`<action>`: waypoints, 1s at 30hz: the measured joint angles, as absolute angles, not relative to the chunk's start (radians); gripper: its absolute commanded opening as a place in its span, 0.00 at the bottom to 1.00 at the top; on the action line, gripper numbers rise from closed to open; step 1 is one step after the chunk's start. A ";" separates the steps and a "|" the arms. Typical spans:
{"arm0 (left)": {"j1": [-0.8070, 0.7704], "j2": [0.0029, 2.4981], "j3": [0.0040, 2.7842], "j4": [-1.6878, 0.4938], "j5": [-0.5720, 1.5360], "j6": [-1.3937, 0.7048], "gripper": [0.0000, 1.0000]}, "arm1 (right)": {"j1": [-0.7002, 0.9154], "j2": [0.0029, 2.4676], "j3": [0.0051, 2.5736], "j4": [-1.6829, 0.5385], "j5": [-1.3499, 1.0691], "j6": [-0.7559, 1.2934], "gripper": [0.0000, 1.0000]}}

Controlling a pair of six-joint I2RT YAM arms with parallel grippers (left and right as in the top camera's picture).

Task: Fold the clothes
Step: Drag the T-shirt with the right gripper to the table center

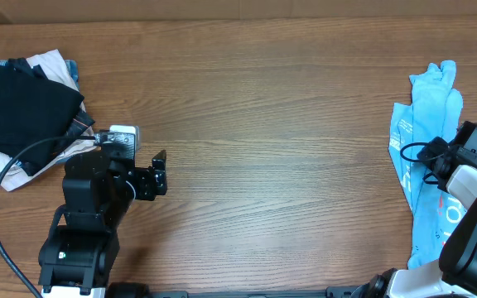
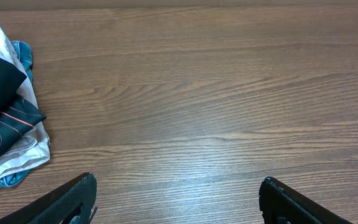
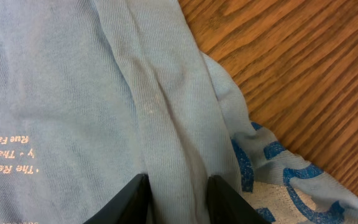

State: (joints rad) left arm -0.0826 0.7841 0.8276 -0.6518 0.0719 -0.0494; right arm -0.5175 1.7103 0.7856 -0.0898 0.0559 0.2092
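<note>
The clothes (image 1: 425,124), a light sky-blue T-shirt, lie crumpled in a long strip along the table's right edge. In the right wrist view the clothes (image 3: 73,93) fill the frame, showing faint orange lettering and blue print. My right gripper (image 3: 178,183) presses down on them, with a raised ridge of fabric lying loose between its two dark fingers. From overhead, the right gripper (image 1: 434,159) sits over the middle of the strip. My left gripper (image 1: 161,170) hovers over bare wood at the left. In its own view the left gripper (image 2: 178,186) stands wide open with nothing between its fingers.
A pile of folded garments lies at the far left with a black garment (image 1: 23,108) on top of white and beige ones (image 2: 17,149). A black cable (image 1: 11,170) loops from the left arm beside the pile. Bare wooden table (image 1: 280,141) spans the middle.
</note>
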 measured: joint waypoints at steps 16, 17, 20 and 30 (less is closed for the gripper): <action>-0.083 0.786 0.828 -0.651 0.072 -0.049 0.88 | -0.517 1.710 0.797 -0.083 0.056 0.210 0.24; -0.083 0.786 0.828 -0.652 0.072 -0.049 0.88 | -0.517 1.710 0.803 -0.082 0.056 0.210 0.24; -0.083 0.790 0.828 -0.651 0.072 -0.049 0.88 | -0.517 1.707 0.813 -0.080 0.056 0.210 0.20; -0.083 0.791 0.828 -0.651 0.072 -0.050 0.89 | -0.517 1.701 0.816 -0.082 0.024 0.213 0.04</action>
State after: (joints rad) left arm -0.0826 0.7906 0.8276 -0.6514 0.0719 -0.0498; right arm -0.5171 1.7008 0.8162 -0.0818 0.0242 0.2131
